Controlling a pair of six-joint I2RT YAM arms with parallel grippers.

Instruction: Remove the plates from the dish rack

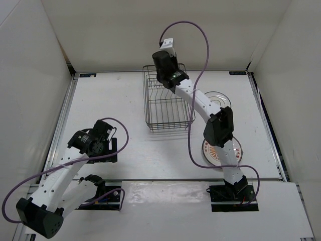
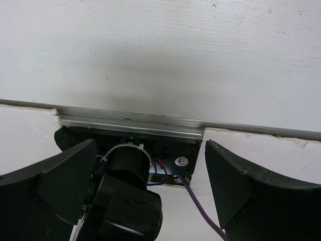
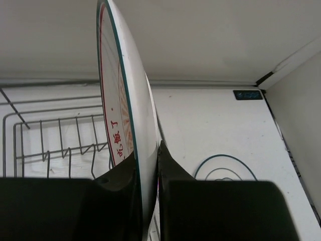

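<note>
Pinching a plate (image 3: 113,100) by its lower rim, the right claw (image 3: 146,161) is pressing one finger against each face, its jaws drawn in as far as the china is allowing. The plate (white, with a red ring, orange rays and red characters) is standing on edge, its disc rising straight up out of the grip. Its decorated side is facing left, toward the wires of the rack (image 3: 50,140). Whether its bottom edge is clearing the prongs is hidden behind the fingers.

The right arm is reaching far forward from its base, with the wrist hanging over the far end of the rack. Two other plates are lying flat on the table (image 1: 115,100) to the right of the rack: a ringed plate (image 1: 219,98) beside the elbow and an orange plate (image 1: 210,151) partly under the forearm.

So the set-down spot is lying rightward and back toward the base, and the held plate is probably needing a lift and then a turn to flat. The left claw (image 2: 150,145) is spread wide beside its own base, well apart from the rack.
</note>
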